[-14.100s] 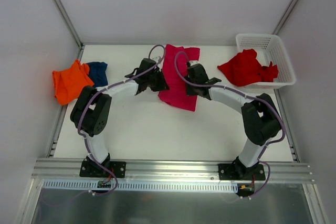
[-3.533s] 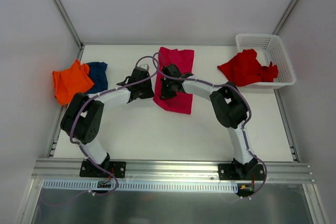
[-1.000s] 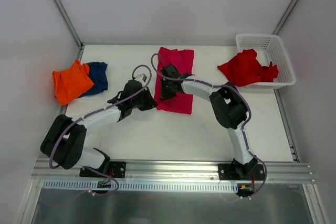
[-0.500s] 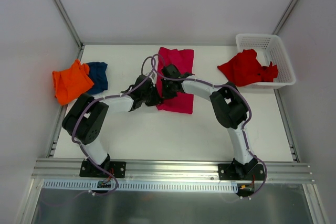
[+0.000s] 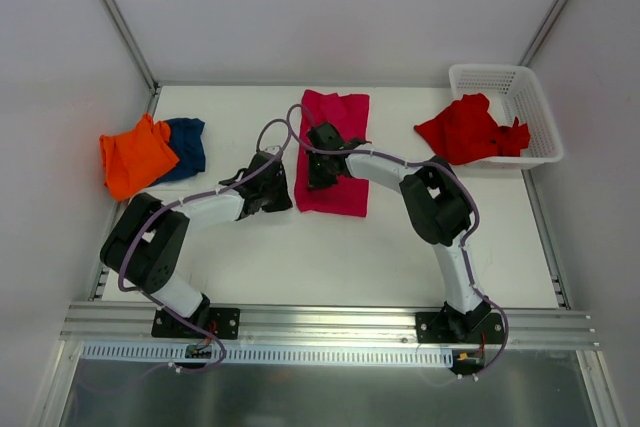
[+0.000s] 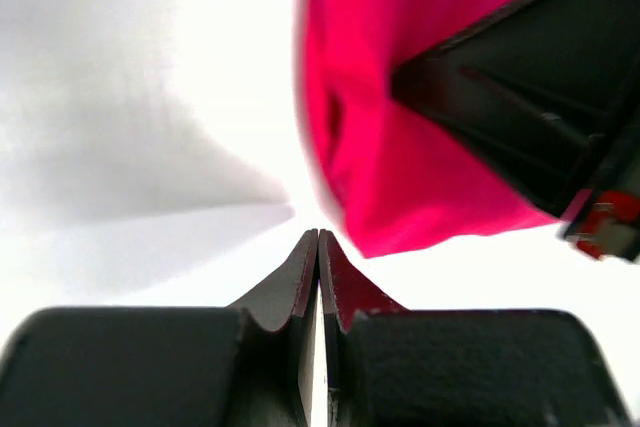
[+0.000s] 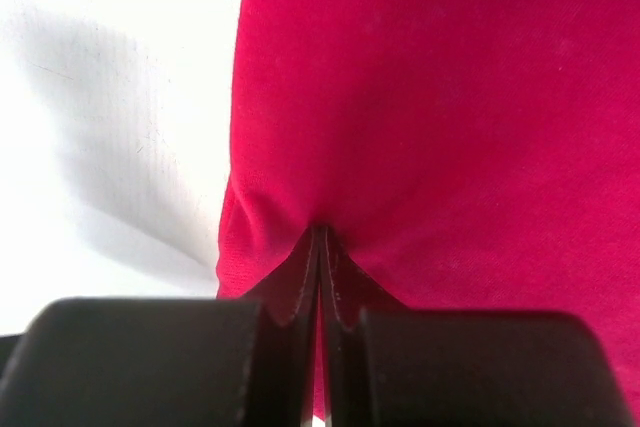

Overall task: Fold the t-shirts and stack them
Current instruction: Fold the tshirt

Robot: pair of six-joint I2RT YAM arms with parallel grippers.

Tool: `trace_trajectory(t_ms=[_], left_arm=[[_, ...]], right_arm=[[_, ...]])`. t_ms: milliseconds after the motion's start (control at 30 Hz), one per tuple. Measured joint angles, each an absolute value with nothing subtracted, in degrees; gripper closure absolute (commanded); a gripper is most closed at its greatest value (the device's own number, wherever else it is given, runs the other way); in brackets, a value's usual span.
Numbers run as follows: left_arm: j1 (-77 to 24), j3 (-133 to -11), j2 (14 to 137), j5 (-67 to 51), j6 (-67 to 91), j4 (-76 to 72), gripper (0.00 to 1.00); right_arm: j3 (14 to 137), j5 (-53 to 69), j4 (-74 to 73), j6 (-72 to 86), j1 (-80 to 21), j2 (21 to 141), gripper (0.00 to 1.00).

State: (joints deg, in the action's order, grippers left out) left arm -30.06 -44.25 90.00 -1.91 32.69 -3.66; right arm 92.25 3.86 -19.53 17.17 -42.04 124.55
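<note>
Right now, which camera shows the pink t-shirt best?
The top external view: it alone shows nearly the whole outline of the pink t-shirt. The left wrist view catches only a blurred corner. The right wrist view shows only close-up fabric along one edge.

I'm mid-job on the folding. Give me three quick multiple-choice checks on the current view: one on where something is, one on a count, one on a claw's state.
1. Where is the red shirt?
A) spilling over the left rim of the white basket
B) folded flat at centre
C) under the left arm

2. How many shirts are in view?
A) two
B) four
C) six

3. The left claw is:
A) wide open
B) shut, holding nothing
C) shut on cloth

Answers:
1. A, because it lies partly inside the white basket and hangs out to the left.
2. B, counting the orange shirt, blue shirt, magenta shirt and red shirt.
3. B, since its fingertips meet with nothing between them, just beside the magenta shirt.
</note>
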Motion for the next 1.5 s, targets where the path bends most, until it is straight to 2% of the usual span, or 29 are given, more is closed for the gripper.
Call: trace_trajectory(t_ms=[167, 367, 400, 467, 500, 533, 567, 600, 667, 700, 733, 867, 933, 1100, 1267, 1500], left_arm=[[-30.06, -44.25, 89.89, 0.62, 32.21, 0.19, 1.0], [-30.06, -44.25, 88.84, 0.69, 32.16, 2.02, 1.0], [-30.06, -44.25, 88.01, 0.67, 32.16, 2.28, 1.0], [-30.09, -44.1, 85.78, 0.6, 32.21, 2.37, 1.0], [-30.09, -43.77, 84.4, 0.54, 32.29, 2.07, 0.96], [-30.09, -43.22, 83.15, 0.51, 32.4, 1.72, 0.9], [-30.09, -42.15, 81.49, 0.43, 32.58, 1.13, 0.76], [-30.09, -40.88, 79.77, 0.1, 32.84, 0.67, 0.68], [-30.22, -38.15, 76.69, -0.69, 33.78, -0.3, 0.54], [-30.46, -36.97, 75.55, -1.15, 34.17, -0.64, 0.41], [-30.96, -35.99, 74.7, -1.43, 34.52, -1.1, 0.36], [-33.71, -34.35, 73.8, -2.81, 35.94, -2.83, 0.33], [-34.61, -33.85, 74.7, -4.58, 36.75, -5.89, 0.29], [-34.92, -30.2, 80.68, -9.08, 39.31, -17.23, 0.28], [-34.89, -26.44, 82.78, -11.4, 41.52, -26.83, 0.28], [-34.89, -26.33, 86.3, -11.81, 43.09, -33.67, 0.28]], right_arm=[[91.02, 3.75, -18.55, 17.23, -42.06, 123.87, 0.99], [83.24, -1.63, -20.03, 15.77, -42.5, 117.01, 0.83], [81.43, -3.07, -21.65, 15.35, -42.54, 114.85, 0.72], [78.24, -5.69, -24.58, 14.41, -42.59, 109.65, 0.65], [76.49, -6.85, -25.19, 13.98, -42.59, 106.43, 0.56], [75.02, -7.9, -26.11, 13.89, -42.59, 102.96, 0.52], [73.21, -8.91, -26.2, 13.54, -42.63, 99.22, 0.5], [71.68, -9.65, -26.33, 13.34, -42.63, 95.92, 0.48], [68.49, -11.0, -26.76, 13.26, -42.85, 88.36, 0.47], [67.07, -11.7, -26.81, 13.26, -42.94, 85.17, 0.46], [65.76, -12.51, -26.85, 13.37, -43.05, 82.61, 0.45], [61.34, -15.64, -26.87, 13.98, -43.11, 79.5, 0.44], [58.52, -16.21, -26.7, 14.7, -42.98, 81.32, 0.44], [52.23, -14.46, -24.32, 16.69, -41.85, 85.06, 0.44], [46.83, -10.57, -18.0, 18.39, -36.93, 84.64, 0.44], [38.37, -4.73, -11.11, 20.25, -28.27, 77.8, 0.44]])
